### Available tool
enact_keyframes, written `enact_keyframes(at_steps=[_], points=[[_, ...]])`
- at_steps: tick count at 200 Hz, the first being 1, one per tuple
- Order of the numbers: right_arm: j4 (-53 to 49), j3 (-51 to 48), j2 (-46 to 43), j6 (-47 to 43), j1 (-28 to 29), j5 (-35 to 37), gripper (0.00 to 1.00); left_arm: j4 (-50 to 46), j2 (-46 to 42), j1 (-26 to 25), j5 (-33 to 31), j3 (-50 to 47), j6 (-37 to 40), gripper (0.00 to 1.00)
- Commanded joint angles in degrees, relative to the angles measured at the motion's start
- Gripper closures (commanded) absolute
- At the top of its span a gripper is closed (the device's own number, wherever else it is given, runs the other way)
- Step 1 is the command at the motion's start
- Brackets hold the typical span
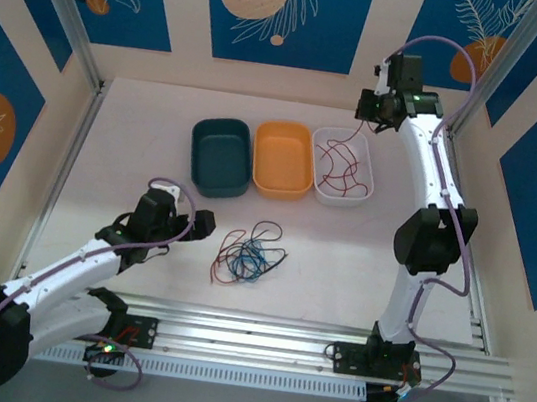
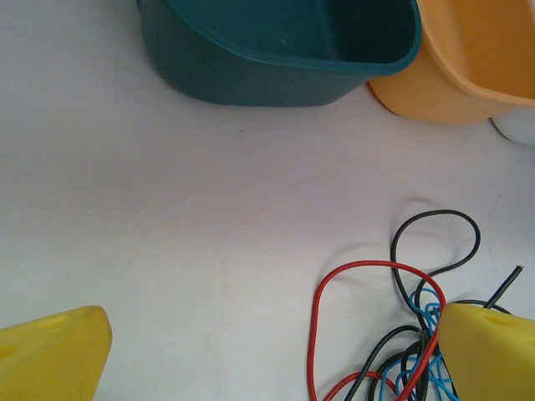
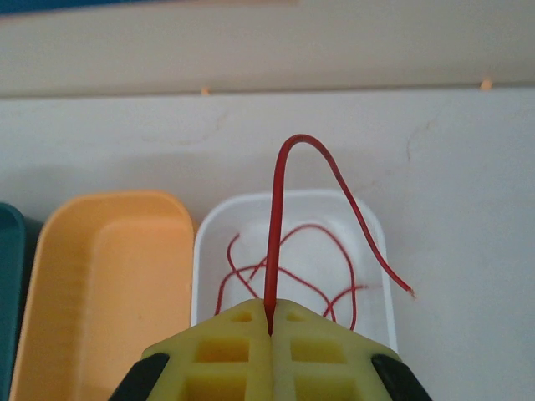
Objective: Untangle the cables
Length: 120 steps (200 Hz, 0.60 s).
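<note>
A tangle of red, black and blue cables lies on the table in front of the bins; in the left wrist view this tangle sits at the lower right. My left gripper is open just left of it, its right finger not touching the wires. High above the white bin, my right gripper is shut on a red cable, which arches up and ends loose at the right. More of the red cable lies coiled in the white bin.
A teal bin, an orange bin and the white bin stand side by side at the back. Metal rails run along the table's near edge. Bare table lies left of the tangle.
</note>
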Motion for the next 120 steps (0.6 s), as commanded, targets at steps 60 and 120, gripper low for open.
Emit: enact_keyframes(at_steps=[60,120], points=[[1.0,-11.8,-1.1,-1.6,1.5,-5.9,1.0,-0.7,0.7,-0.4,0.4,1.1,1.1,0.0],[-0.3,-11.5,4.3,-0.8,0.3,-6.9,1.0,-0.6,0.7,-0.4,0.5,0.6,1.0,0.0]])
